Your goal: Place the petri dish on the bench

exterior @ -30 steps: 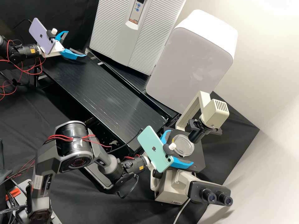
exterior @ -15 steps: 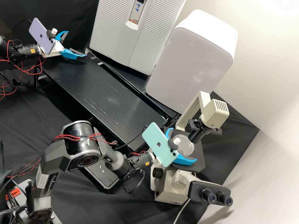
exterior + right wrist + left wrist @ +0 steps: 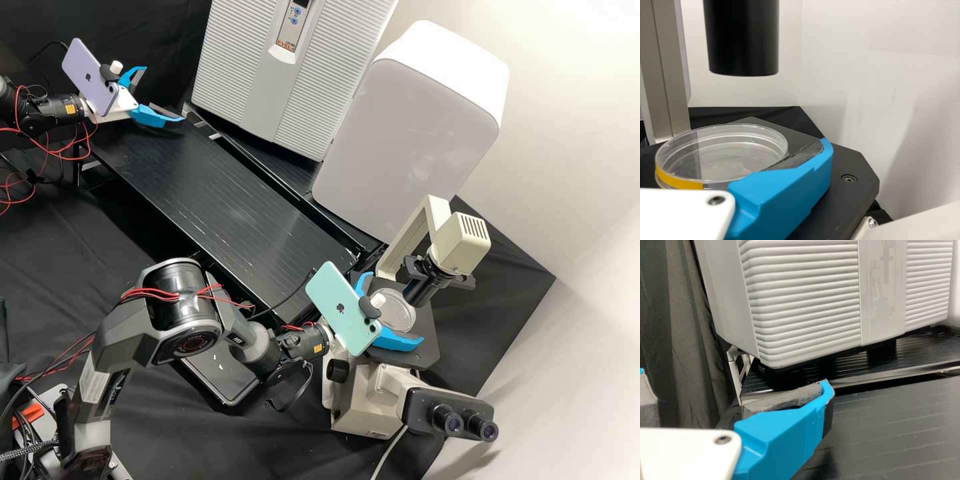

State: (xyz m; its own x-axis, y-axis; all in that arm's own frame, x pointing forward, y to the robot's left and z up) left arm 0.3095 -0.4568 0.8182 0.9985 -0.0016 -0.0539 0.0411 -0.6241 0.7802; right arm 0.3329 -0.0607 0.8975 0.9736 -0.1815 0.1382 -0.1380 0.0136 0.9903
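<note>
- High view: the petri dish (image 3: pixel 403 317) sits on the microscope stage (image 3: pixel 428 340), between the open fingers of the nearer right gripper (image 3: pixel 397 308); the worktop (image 3: pixel 220 200) lies at 10 o'clock from it.
- Left wrist view: the left gripper (image 3: pixel 742 395) stands open, holding nothing.
- Right wrist view: the dish wears a yellow band (image 3: pixel 680 181); contents unclear.

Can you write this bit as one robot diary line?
petri dish: on microscope stage | right gripper: open around dish | left gripper: open | dish on bench: not yet
</note>
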